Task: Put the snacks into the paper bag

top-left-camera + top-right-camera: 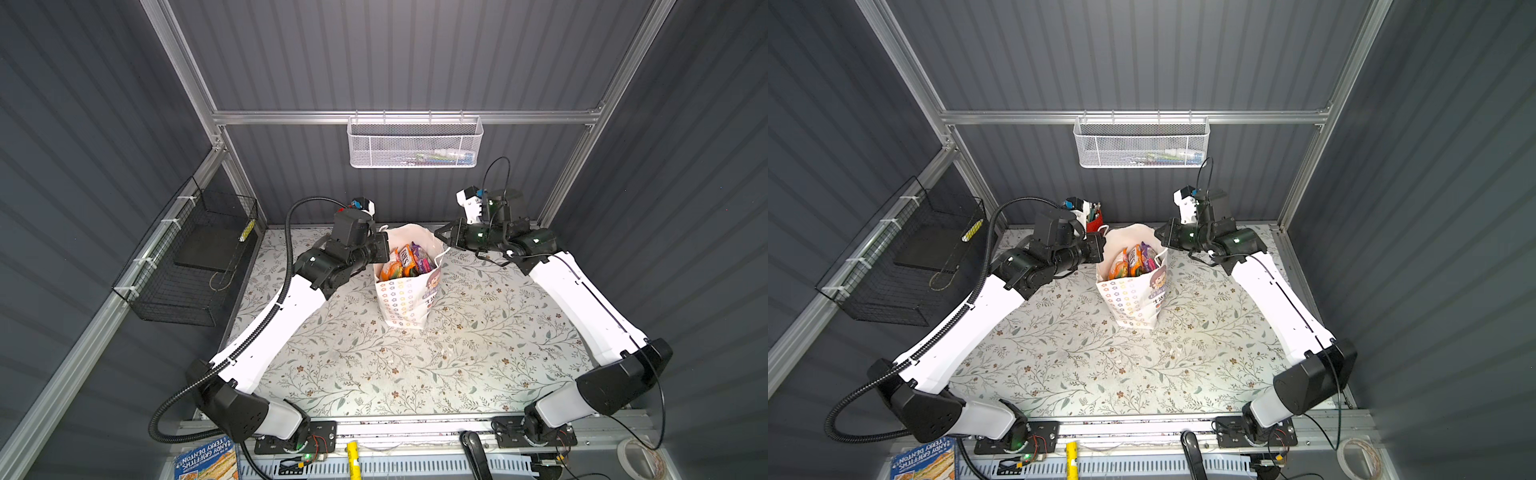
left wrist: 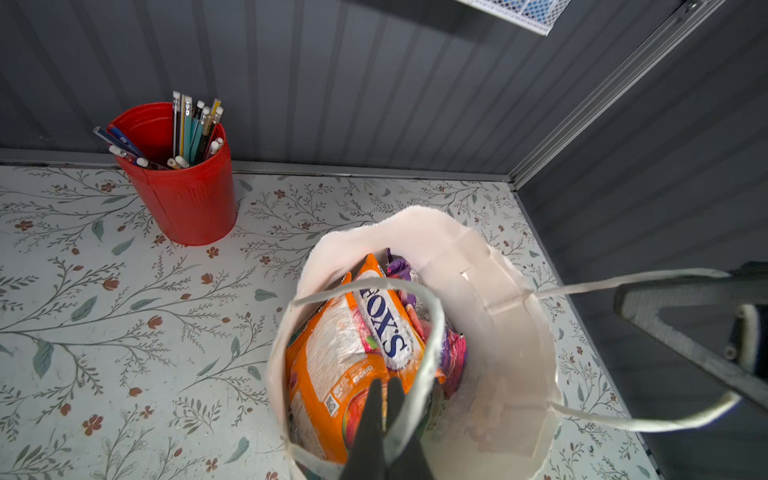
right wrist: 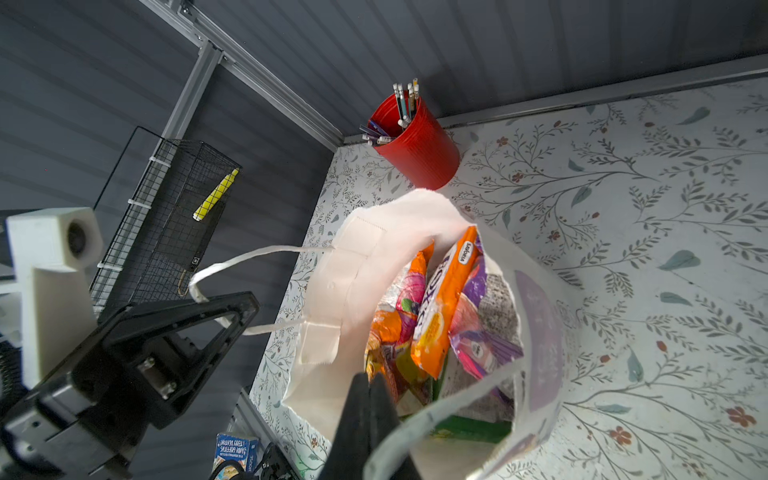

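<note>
Standing upright toward the back of the floral table (image 1: 478,353), the paper bag (image 1: 401,299) gapes open in both top views. The snacks (image 1: 405,262) are inside it, with orange and purple packets showing near the mouth. The left gripper (image 1: 382,247) sits at the bag's left rim and the right gripper (image 1: 440,235) at its right rim, both above the table. In a top view a red cup (image 1: 1095,222) of pencils peeks out behind the left wrist.

The left wrist view looks down into the bag, where an orange FOX'S packet (image 2: 382,328) stands on edge among the others. The left gripper (image 2: 385,388) is clenched, its dark fingers pressed together on the left cord handle (image 2: 432,332). The right cord handle (image 2: 623,280) runs out to the right gripper.

In the right wrist view the right gripper (image 3: 368,386) is clamped tight on the right cord handle (image 3: 457,397). The left cord handle (image 3: 257,252) stretches away to the left gripper (image 3: 232,309), and the packets fill the bag between them.
</note>
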